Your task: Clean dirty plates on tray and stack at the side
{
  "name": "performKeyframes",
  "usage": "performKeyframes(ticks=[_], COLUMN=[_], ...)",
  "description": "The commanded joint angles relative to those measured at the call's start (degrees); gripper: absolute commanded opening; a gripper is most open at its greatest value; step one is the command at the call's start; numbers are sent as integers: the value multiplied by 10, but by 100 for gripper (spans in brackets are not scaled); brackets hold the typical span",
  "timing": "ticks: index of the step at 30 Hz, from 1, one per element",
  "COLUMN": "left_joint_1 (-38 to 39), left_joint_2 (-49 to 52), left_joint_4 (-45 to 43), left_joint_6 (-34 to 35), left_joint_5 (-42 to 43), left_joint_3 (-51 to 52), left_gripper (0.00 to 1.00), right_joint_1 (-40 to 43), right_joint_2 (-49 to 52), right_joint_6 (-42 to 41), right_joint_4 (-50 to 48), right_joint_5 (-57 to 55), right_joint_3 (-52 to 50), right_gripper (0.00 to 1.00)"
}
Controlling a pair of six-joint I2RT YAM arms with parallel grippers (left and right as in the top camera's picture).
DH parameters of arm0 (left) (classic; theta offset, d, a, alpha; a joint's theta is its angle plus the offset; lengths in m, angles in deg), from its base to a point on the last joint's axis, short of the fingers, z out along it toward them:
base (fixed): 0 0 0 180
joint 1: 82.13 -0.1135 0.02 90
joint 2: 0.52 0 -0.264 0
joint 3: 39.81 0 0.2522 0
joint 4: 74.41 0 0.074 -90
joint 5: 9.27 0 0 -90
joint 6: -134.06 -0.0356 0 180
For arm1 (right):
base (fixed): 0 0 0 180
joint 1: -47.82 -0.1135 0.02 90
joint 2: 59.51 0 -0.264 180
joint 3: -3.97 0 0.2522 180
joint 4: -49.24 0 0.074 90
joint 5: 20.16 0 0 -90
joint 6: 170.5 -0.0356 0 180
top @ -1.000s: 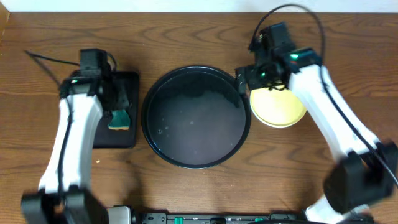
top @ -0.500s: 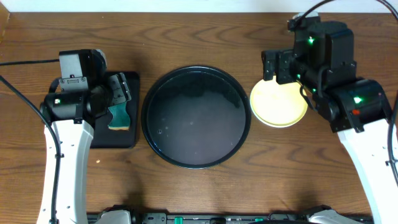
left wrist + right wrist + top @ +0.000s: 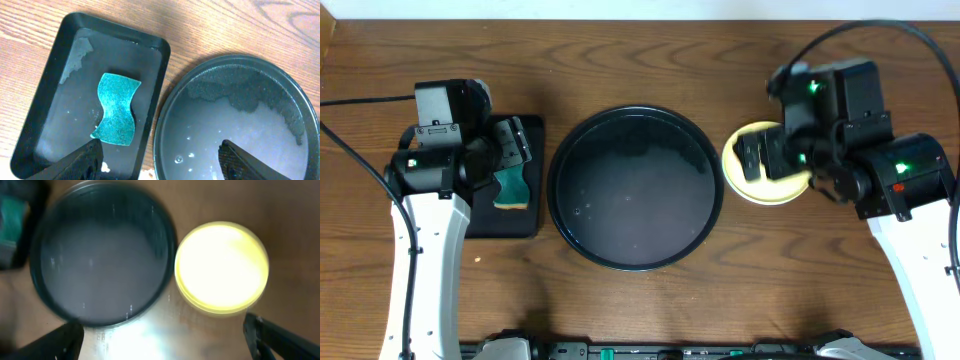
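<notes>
The large round black tray (image 3: 580,215) sits mid-table, wet and with no plates on it; it also shows in the left wrist view (image 3: 295,100) and the right wrist view (image 3: 100,255). A pale yellow plate (image 3: 738,150) lies on the table right of the tray, top of a stack (image 3: 220,267); the blue-mint plates are hidden. My right gripper (image 3: 160,340) is open and empty, high above the table near the plate. My left gripper (image 3: 160,160) is open and empty, above the gap between the two trays.
A smaller rectangular black tray (image 3: 480,220) stands left of the round tray, holding a teal sponge (image 3: 116,109). Water film and droplets lie in both trays. The table is brown wood.
My right arm has swung back over the yellow plate and now covers part of it. The left arm rose from the sponge tray earlier and has held still since.
</notes>
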Motion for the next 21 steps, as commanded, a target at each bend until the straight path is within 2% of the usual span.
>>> performKeyframes(ticks=[1, 6, 11, 14, 16, 19, 21], left_joint_1=[1, 1, 1, 1, 1, 1, 1], left_joint_2=[1, 1, 1, 1, 1, 1, 1], left_joint_4=[2, 2, 2, 2, 2, 2, 2], left_joint_6=[5, 5, 5, 5, 5, 5, 5], left_joint_5=[5, 5, 5, 5, 5, 5, 5], left_joint_3=[-5, -5, -5, -5, -5, -5, -5], left_gripper=[75, 74, 75, 75, 75, 75, 75], right_joint_1=[-5, -5, -7, -4, -1, 1, 5], right_joint_2=[-5, -5, -10, -10, -17, -65, -106], right_joint_6=[14, 14, 14, 20, 57, 129, 143], right_joint_4=[51, 115, 100, 47, -8, -128, -204], right_joint_5=[11, 11, -19, -42, -45, -45, -45], right_joint_3=[6, 6, 6, 3, -12, -80, -144], right_gripper=[99, 99, 99, 99, 99, 99, 99])
